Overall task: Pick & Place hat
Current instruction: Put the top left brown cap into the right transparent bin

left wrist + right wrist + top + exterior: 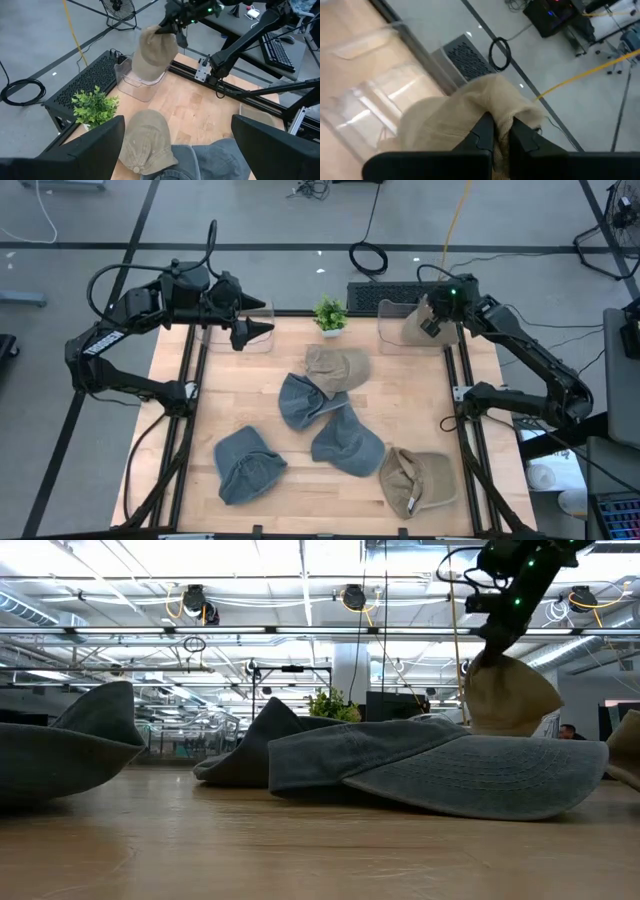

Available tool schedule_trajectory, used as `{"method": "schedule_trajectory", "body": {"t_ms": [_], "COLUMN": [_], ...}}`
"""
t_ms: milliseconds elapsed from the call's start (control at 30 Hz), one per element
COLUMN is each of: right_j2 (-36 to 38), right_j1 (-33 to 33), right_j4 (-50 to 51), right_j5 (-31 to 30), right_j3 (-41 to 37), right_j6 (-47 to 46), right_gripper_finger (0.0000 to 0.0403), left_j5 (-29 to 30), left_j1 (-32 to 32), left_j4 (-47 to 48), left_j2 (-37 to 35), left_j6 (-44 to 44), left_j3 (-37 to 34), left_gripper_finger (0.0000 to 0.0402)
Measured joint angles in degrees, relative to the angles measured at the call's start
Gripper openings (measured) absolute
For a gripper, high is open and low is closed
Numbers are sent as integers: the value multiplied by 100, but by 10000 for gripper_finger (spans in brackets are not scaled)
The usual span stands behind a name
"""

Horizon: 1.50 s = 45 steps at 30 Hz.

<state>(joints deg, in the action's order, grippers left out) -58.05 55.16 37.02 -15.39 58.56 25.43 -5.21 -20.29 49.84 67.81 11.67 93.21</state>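
My right gripper [438, 316] is shut on a tan hat [418, 326] at the table's far right corner, above a clear bin [393, 332]. In the left wrist view that hat [152, 50] hangs over the clear bin [136, 84]. My left gripper [256, 331] is open and holds nothing; it hovers at the far left over a second clear bin [228, 337]. Several hats lie on the wood: a tan one [338, 367], three blue ones [303, 402] [347, 443] [247, 465] and another tan one [416, 480]. My right gripper pinches a bunched fold of the tan hat's cloth [502, 125] between its two fingers [481, 134]. The fingers come from above, pointing down. The hat [510, 692] hangs below them, lifted clear of the table, over the bin.
A small green plant [330, 313] stands at the far edge between the two bins. Black rails [463, 430] run along the table's left and right sides. Bare wood shows at the near left corner [170, 480] and the right middle [420, 400].
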Motion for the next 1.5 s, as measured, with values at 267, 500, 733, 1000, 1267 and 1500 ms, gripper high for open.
{"method": "schedule_trajectory", "body": {"t_ms": [267, 500, 733, 1000, 1267, 1500], "right_j2": [-111, -124, -116, -104, -154, -209], "right_j1": [309, 250, 25, 23, 23, -110], "right_j4": [-91, -121, -233, 283, 356, 376], "right_j5": [-104, 77, 220, -100, -211, -695], "right_j3": [-1, 2, 5, 186, 251, 37], "right_j6": [-24, -376, -1008, -1661, -1923, -1397], "right_gripper_finger": [8, 8, 8, 8, 8, 25], "left_j5": [-86, -88, -90, -294, -291, -291], "left_j1": [0, 0, 0, 2, 1, 2], "left_j4": [0, 2, 2, 4, 5, 4], "left_j2": [0, 0, 0, 0, 0, 0], "left_j6": [4, -111, -123, -167, -202, -192], "left_j3": [0, 0, 0, 0, 1, 0], "left_gripper_finger": [374, 374, 374, 374, 374, 374]}}
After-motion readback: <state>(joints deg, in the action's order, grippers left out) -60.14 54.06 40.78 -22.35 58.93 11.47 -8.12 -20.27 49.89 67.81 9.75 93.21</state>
